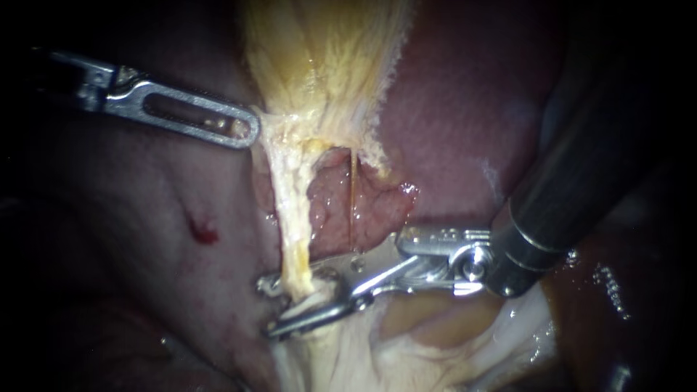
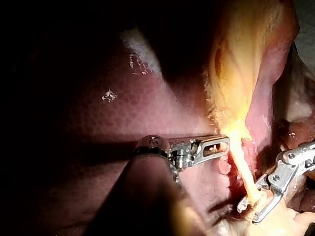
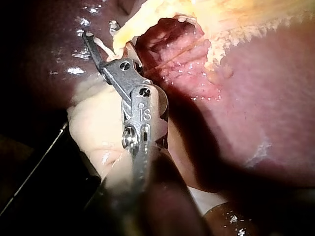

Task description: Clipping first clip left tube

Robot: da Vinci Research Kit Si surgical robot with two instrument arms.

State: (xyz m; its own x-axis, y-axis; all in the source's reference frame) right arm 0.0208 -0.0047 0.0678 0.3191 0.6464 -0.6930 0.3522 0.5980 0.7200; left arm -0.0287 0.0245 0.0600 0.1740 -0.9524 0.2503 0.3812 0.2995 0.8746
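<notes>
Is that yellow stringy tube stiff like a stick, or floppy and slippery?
Probably floppy: the tube is a thin strand, stretched taut rather than standing alone. Likely slippery, since the liver beside it shines wet. Perhaps fragile: its edges look frayed.

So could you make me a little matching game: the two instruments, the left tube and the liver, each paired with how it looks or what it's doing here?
Things:
1. left instrument
2. right instrument
3. left tube
4. liver

Descriptions:
a. dark reddish surface around the site
b. pale yellow strand, stretched taut
c. jaws open, one on each side of the strand
d. tip at the edge of the yellowish tissue

Pairs: 1-d, 2-c, 3-b, 4-a.
</notes>
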